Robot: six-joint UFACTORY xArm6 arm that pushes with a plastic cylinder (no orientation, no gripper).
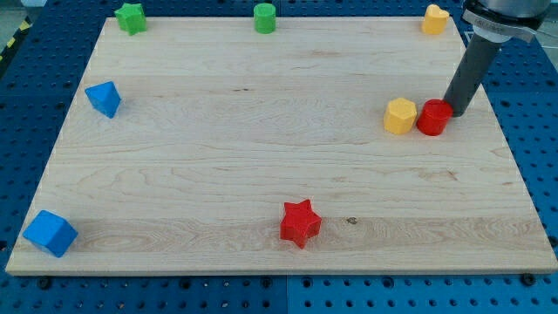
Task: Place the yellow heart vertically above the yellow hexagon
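Observation:
The yellow heart (435, 18) sits at the board's top right corner. The yellow hexagon (400, 116) lies at the right, below and to the left of the heart. A red cylinder (433, 118) touches the hexagon's right side. My tip (455, 113) rests just right of the red cylinder, touching or nearly touching it, well below the heart.
A green star (131, 17) and a green cylinder (264, 17) sit along the top edge. A blue block (104, 98) lies at the left, a blue cube (51, 233) at the bottom left corner, a red star (300, 223) near the bottom middle. The wooden board (261, 139) lies on a blue perforated table.

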